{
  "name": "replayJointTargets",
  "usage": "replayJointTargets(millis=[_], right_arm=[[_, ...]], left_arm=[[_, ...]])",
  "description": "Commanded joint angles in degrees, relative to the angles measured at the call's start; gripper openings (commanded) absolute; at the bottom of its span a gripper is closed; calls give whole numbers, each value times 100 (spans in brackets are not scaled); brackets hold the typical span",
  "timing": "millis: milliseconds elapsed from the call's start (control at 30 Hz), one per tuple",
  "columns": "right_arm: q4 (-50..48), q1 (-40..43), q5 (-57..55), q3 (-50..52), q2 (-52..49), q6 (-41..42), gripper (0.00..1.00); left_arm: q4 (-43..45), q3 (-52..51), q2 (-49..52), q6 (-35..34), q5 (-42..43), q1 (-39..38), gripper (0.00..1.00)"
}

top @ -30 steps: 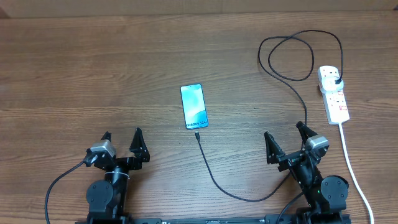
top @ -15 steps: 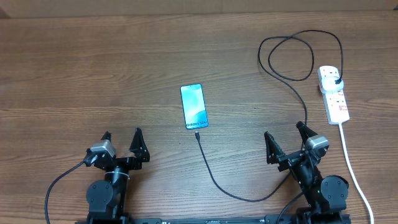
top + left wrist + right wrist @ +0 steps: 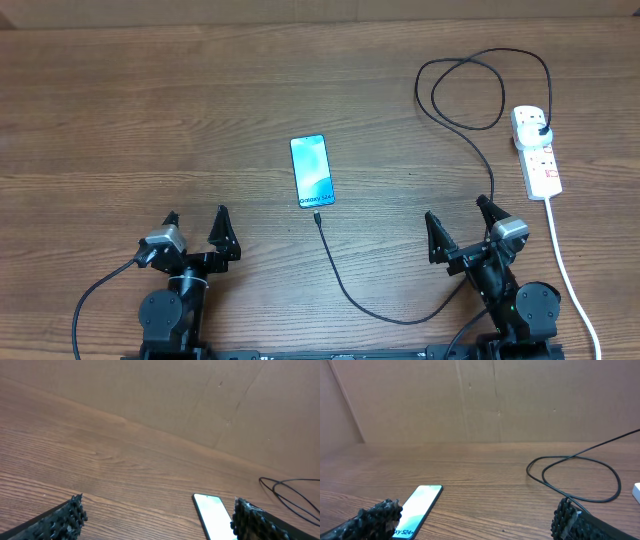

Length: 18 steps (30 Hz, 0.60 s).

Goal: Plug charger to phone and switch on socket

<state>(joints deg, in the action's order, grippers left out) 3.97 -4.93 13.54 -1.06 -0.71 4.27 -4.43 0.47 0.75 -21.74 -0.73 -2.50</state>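
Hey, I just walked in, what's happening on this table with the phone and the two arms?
Nothing is being handled at this moment. The left gripper and right gripper both sit open at the near edge of the table, holding nothing. The phone lies flat mid-table, screen lit. The charger has its plug in the socket, and its connector tip lies just off the phone's bottom edge, apparently not plugged in yet. Whether the socket is switched on cannot be told.

Pretty evenly and brightly lit tbh, with barely any shadow thrown on the table (image 3: 150, 120), though the phone (image 3: 214, 515) screen is blown out near white in the left wrist view and both wrist views are rendered slightly soft.
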Motion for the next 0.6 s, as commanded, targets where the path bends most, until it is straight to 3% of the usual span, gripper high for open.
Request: replayJointTargets(millis=[0,567], right_arm=[[-20,-26,2,48,11,15,100],[-20,-26,2,48,11,15,100]], left_arm=[[9,-20,-50,7,-55,33,100],[11,-20,-50,-17,-44,31,100]])
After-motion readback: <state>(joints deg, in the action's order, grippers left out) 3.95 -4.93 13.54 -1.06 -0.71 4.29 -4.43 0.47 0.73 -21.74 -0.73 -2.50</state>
